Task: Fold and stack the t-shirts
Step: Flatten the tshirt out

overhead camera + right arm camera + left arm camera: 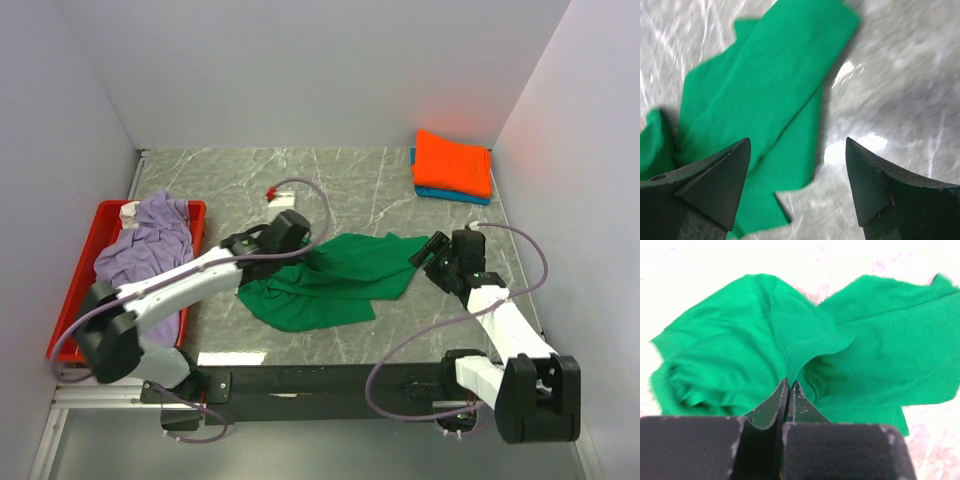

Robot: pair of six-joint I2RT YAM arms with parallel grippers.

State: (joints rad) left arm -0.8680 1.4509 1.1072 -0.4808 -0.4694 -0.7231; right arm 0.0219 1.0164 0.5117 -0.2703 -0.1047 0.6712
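A red plastic tray at the left holds a crumpled lavender cloth t-shirt. The bright green cloth t-shirt lies rumpled in the middle of the grey marbled table. The left gripper is pinched tight on a fold of it, and the right gripper gapes wide over its right edge. A folded orange t-shirt lies on a blue t-shirt in the far right corner.

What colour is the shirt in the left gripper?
Bright green. The shirt, pinched by the left gripper, shows best in the left wrist view.
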